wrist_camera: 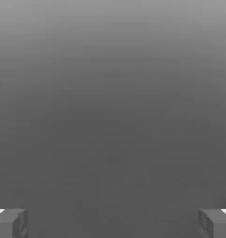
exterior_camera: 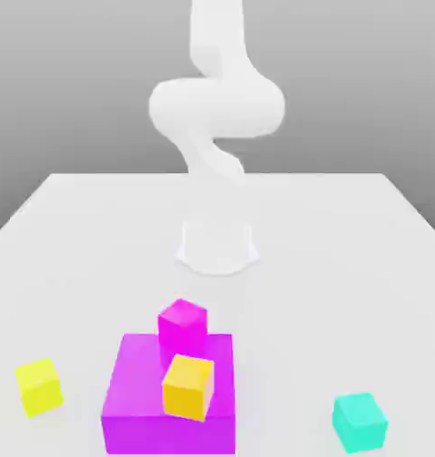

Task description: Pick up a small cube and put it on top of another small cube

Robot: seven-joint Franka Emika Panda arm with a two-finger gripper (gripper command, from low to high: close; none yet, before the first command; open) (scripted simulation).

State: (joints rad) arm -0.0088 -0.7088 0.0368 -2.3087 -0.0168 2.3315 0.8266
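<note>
The small teal cube [exterior_camera: 360,421] rests on the white table near the front, at the exterior view's right, with nothing touching it. In the hand view my gripper [wrist_camera: 113,225] is open: its two grey fingertips [wrist_camera: 10,223] stand far apart with nothing between them, facing a plain grey backdrop. The white arm [exterior_camera: 216,107] rises from its base [exterior_camera: 217,245] at the middle of the table, well behind the cubes.
A large magenta block [exterior_camera: 131,406] sits front centre with an orange cube [exterior_camera: 188,386] on top and a small magenta cube [exterior_camera: 182,323] at its back edge. A yellow cube [exterior_camera: 38,386] lies at the exterior view's left.
</note>
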